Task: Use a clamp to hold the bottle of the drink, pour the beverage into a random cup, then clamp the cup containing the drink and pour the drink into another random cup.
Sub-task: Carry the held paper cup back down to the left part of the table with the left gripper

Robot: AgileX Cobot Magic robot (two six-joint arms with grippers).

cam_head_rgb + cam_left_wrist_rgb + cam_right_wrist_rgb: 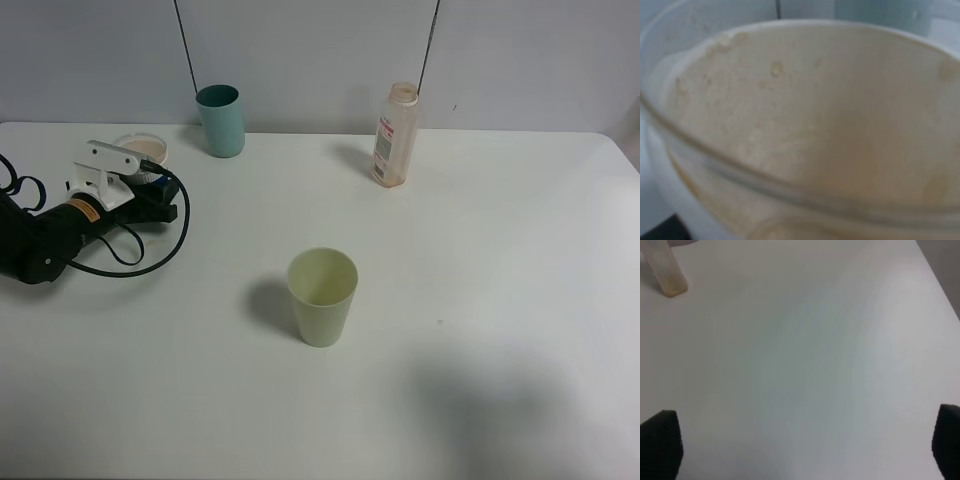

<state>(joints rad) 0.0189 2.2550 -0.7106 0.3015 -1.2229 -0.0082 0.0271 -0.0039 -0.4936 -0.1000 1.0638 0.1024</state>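
From the high camera, my left claw is clamped shut on the blue-and-white cup, just left of the teal cup at the table's far edge. Left wrist view shows only the cup's wet, tan-stained inside. Bottle stands well right of the teal cup; pale green cup in front, between them. Right claw spread wide, empty, over bare table.

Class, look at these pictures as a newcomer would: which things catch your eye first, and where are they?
The pale green cup stands alone mid-table. At the back stand the teal cup and the bottle. At the left, the black arm's pincer is at a clear-rimmed cup, whose stained inside fills the left wrist view.
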